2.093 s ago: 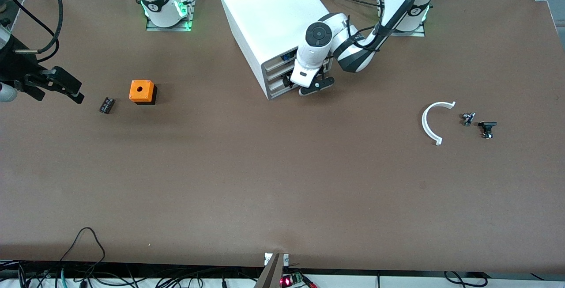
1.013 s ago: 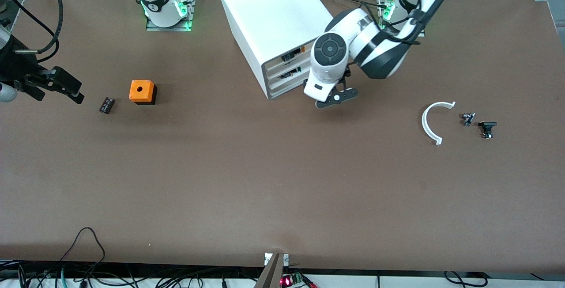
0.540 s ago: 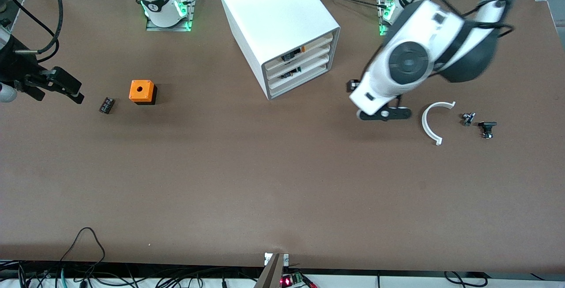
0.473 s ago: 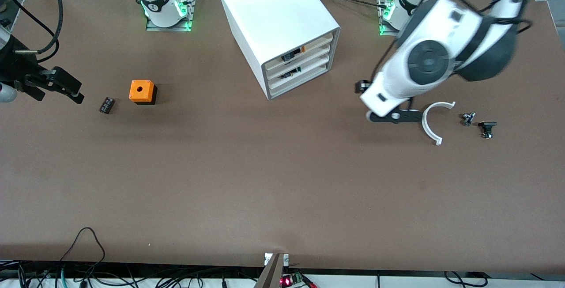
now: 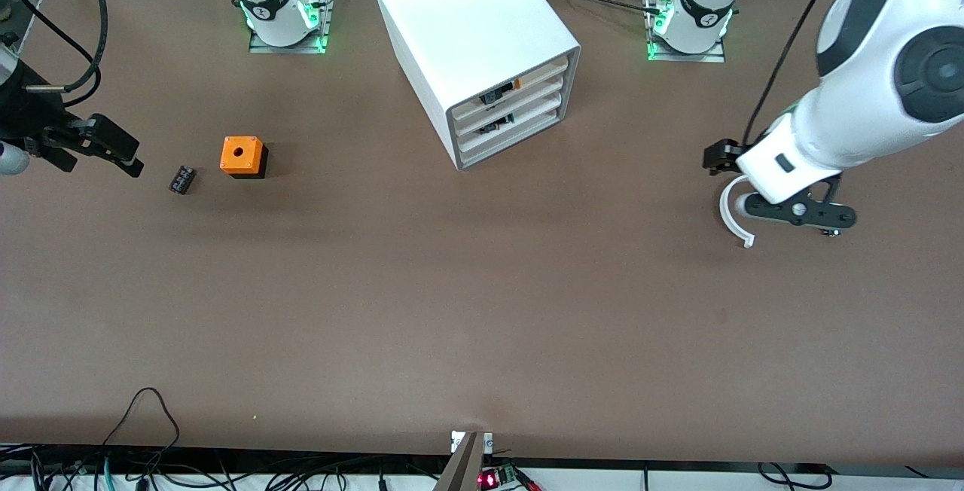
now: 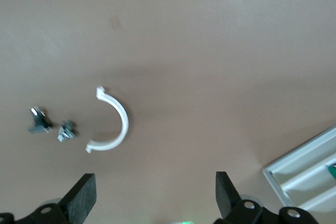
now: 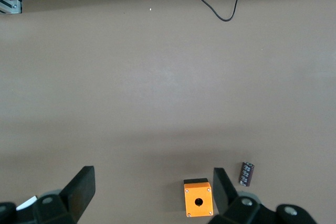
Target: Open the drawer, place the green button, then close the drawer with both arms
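The left end effector (image 5: pixel 800 212) hangs over the left arm's end of the surface (image 5: pixel 482 310), fingers spread wide and holding nothing. Below it lie a white ring (image 6: pixel 122 124) and, just beside the ring, two small dark parts (image 6: pixel 51 126). I cannot make out a green cap on either, so whether the button is one of these two is unclear.

In the left wrist view the ring sits roughly under the gap between the fingers. The parts lie off to one side, past one finger, so the hand would need to shift sideways over them before descending. Both parts are too small to show a long axis.

The drawer (image 5: pixel 520 111), in the cabinet (image 5: pixel 467 16) well apart from the parts, looks level with its neighbours and is not visibly pulled out.

The right end effector (image 5: pixel 120 154) waits, also spread and empty, at the right arm's end near the orange box (image 5: pixel 242 156). The left arm is far the closer one to the parts.
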### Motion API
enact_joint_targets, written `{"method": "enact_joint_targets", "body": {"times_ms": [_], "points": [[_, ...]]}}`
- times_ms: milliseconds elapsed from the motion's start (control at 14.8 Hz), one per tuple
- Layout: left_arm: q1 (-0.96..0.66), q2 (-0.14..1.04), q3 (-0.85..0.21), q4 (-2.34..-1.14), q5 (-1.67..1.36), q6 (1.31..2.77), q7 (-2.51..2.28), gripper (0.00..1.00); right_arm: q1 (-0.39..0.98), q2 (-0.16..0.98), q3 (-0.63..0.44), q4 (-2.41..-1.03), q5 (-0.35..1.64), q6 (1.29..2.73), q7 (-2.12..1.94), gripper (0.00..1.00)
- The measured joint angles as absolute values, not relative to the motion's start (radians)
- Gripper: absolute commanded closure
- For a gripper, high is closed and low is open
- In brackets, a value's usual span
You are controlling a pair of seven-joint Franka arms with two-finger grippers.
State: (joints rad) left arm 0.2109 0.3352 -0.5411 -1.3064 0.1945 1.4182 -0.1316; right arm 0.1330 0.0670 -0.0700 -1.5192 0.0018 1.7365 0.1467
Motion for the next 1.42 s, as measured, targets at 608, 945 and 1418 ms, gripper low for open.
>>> {"method": "enact_joint_targets", "body": {"times_ms": [608, 945, 1418], "points": [[-0.039, 0.019, -0.004, -1.640, 0.009, 1.658, 0.166, 0.00, 0.133, 0.067, -0.070, -1.519, 0.002, 1.736, 0.147, 0.01], [-0.064, -0.022, 0.017, -1.681, 0.009, 1.656, 0.149, 0.00, 0.133, 0.067, -0.070, -1.519, 0.002, 1.736, 0.147, 0.01], [-0.072, -0.018, 0.017, -1.681, 0.009, 1.643, 0.118, 0.00, 0.133, 0.067, -0.070, -1.519, 0.002, 1.736, 0.147, 0.01]]}}
